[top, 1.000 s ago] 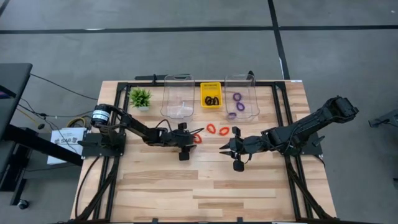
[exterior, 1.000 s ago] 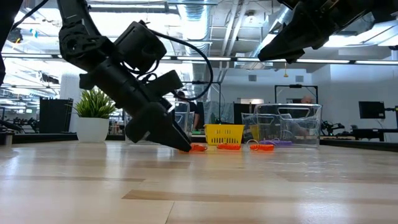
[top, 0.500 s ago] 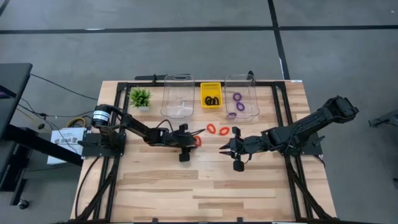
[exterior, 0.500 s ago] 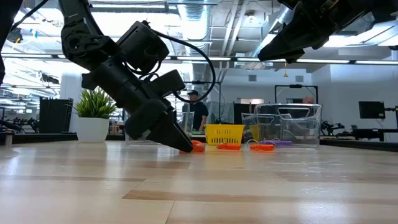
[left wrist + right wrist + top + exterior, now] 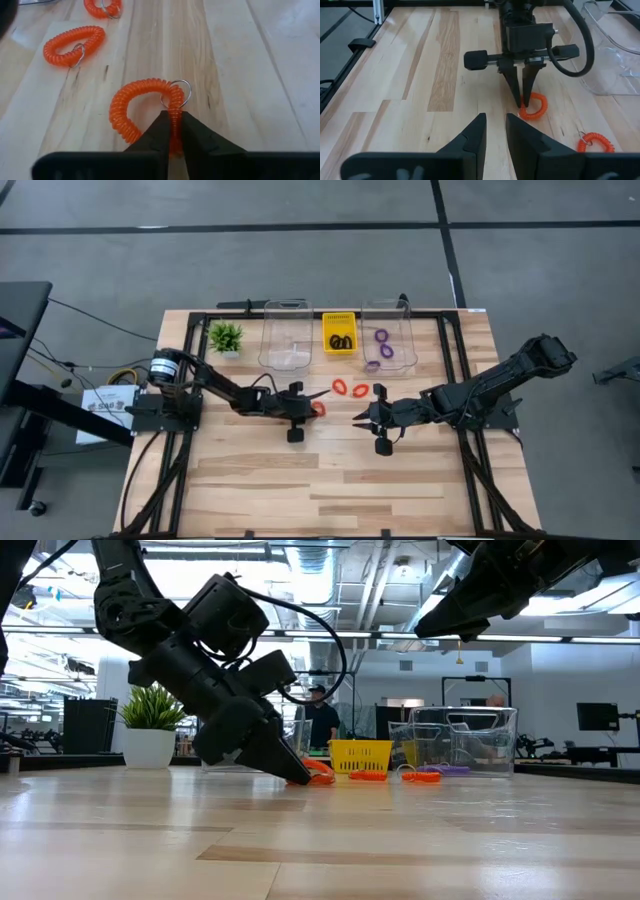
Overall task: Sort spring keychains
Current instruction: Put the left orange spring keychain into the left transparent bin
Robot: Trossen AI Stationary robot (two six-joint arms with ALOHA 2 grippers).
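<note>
My left gripper (image 5: 313, 406) is at the table's middle, shut on a red spring keychain (image 5: 135, 107) that lies on the wood. Two more red spring keychains (image 5: 339, 387) (image 5: 360, 390) lie flat just beyond it. Black ones (image 5: 340, 341) sit in the yellow basket (image 5: 339, 320). Purple ones (image 5: 382, 336) lie in the right clear bin (image 5: 405, 330). My right gripper (image 5: 495, 125) hovers open above the table to the right, with nothing between its fingers. My left gripper pinches the red keychain's coil (image 5: 174, 117) between its two fingers, just below the metal key ring (image 5: 176, 95). The fingers slant down from the table's left side, and the pinched stretch of coil runs back between them. The loop's remaining part (image 5: 120, 115) rests on the table.
An empty clear bin (image 5: 286, 335) stands at the back, left of the yellow basket. A small green plant (image 5: 225, 337) stands at the back left. Bare wood lies along the table's near half. A black frame rail (image 5: 450, 370) runs along the right side.
My left gripper has shut on the red keychain at the table's middle and taken hold of it. In the low view the pinched side of the loop now stands a little higher than before. My right gripper has kept still.
</note>
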